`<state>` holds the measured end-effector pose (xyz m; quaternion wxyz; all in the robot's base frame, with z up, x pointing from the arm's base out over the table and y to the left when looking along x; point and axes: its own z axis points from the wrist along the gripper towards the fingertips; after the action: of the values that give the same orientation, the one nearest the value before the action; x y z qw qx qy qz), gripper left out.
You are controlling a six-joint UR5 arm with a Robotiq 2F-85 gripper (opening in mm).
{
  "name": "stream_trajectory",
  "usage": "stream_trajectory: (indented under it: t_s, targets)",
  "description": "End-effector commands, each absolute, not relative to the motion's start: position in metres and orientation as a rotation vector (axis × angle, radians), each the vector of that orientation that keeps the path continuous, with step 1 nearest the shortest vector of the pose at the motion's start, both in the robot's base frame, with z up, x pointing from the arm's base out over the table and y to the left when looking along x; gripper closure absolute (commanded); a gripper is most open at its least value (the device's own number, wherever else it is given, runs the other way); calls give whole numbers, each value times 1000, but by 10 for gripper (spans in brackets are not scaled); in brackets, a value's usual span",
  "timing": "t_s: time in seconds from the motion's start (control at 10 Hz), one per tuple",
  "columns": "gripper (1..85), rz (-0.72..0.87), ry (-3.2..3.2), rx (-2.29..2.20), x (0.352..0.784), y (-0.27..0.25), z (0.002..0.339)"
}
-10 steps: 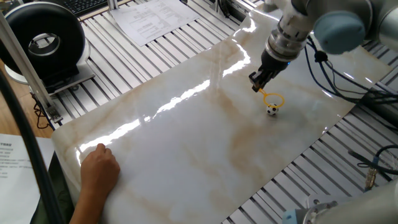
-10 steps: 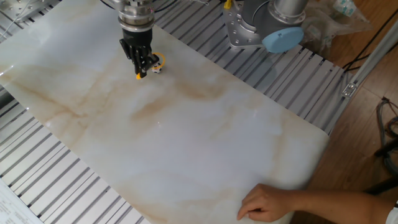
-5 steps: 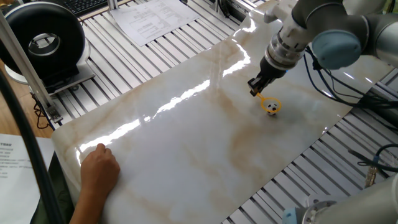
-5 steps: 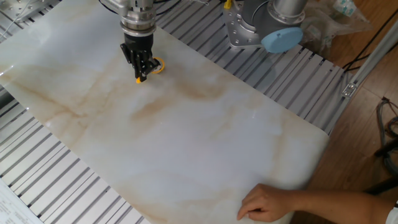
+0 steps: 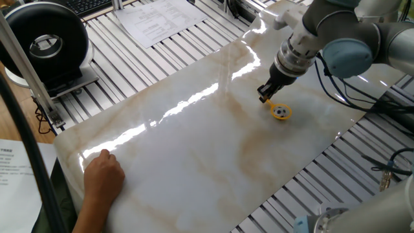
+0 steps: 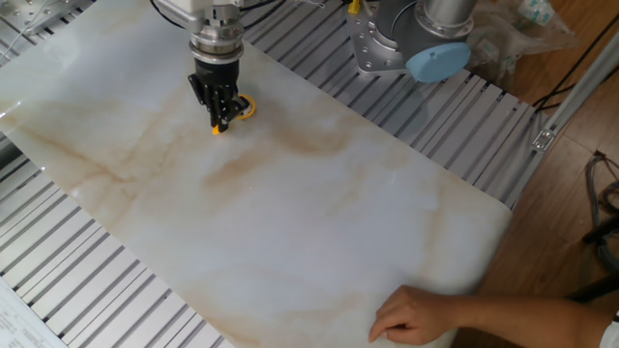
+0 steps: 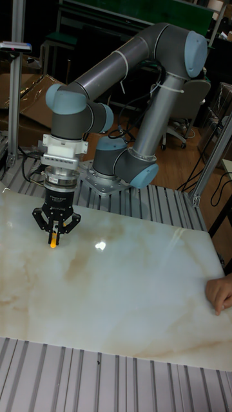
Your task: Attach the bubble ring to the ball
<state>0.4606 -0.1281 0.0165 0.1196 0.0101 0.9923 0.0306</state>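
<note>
The orange-yellow bubble ring (image 5: 281,112) lies low on the marble tabletop (image 5: 194,142), and the tiny black-and-white ball (image 5: 280,112) sits inside its hoop. My gripper (image 5: 265,97) is shut on the ring's short stub handle, just left of the hoop. In the other fixed view the gripper (image 6: 221,124) stands over the ring (image 6: 246,104), and the ball is hidden behind the fingers. In the tall fixed view only the orange stub (image 7: 51,243) shows between the closed fingers of the gripper (image 7: 53,241).
A person's hand (image 5: 103,175) rests on the near left edge of the slab, also seen as the hand (image 6: 416,314). A black round device (image 5: 45,42) and papers (image 5: 155,19) lie on the slatted table. The arm's base (image 6: 406,43) and cables (image 5: 381,97) stand beside the slab.
The gripper has carried the ring down, so the hoop now sits around the ball instead of above it. The hand has not moved.
</note>
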Motion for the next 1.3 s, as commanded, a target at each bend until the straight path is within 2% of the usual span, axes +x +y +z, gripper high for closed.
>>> stream_trajectory:
  t_s: [0.0,0.2,0.5,0.9,1.2]
  targets:
    - [843,104,2900,26,460,-128,15]
    - [710,101,2907,-19,458,-127,18]
    - [587,106,2917,-56,453,-127,23]
    - [530,109,2920,-89,449,-127,25]
    - [580,55,2944,-72,446,-151,43]
